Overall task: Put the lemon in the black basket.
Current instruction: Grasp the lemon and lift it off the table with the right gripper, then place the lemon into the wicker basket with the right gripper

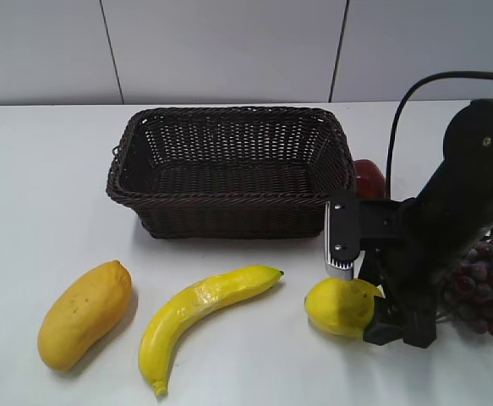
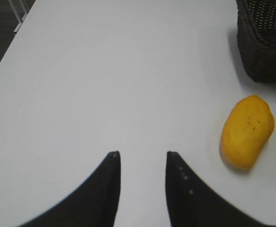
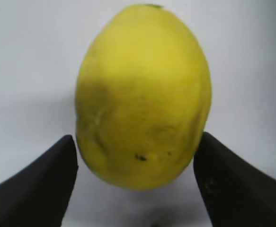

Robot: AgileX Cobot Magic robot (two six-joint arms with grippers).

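Note:
The lemon (image 1: 339,306) is bright yellow and lies on the white table in front of the black basket's right corner. The black basket (image 1: 229,199) is dark woven wicker and stands empty at the back middle; its corner also shows in the left wrist view (image 2: 265,47). My right gripper (image 1: 373,309) reaches the lemon from the right. In the right wrist view its two fingers (image 3: 135,142) are open on both sides of the lemon (image 3: 142,94). My left gripper (image 2: 143,153) is open and empty over bare table; it is out of the exterior view.
A mango (image 1: 85,313) lies at the front left, also in the left wrist view (image 2: 246,132). A banana (image 1: 204,309) lies between mango and lemon. Dark grapes (image 1: 487,283) sit behind my right arm. A red fruit (image 1: 369,178) sits by the basket's right side.

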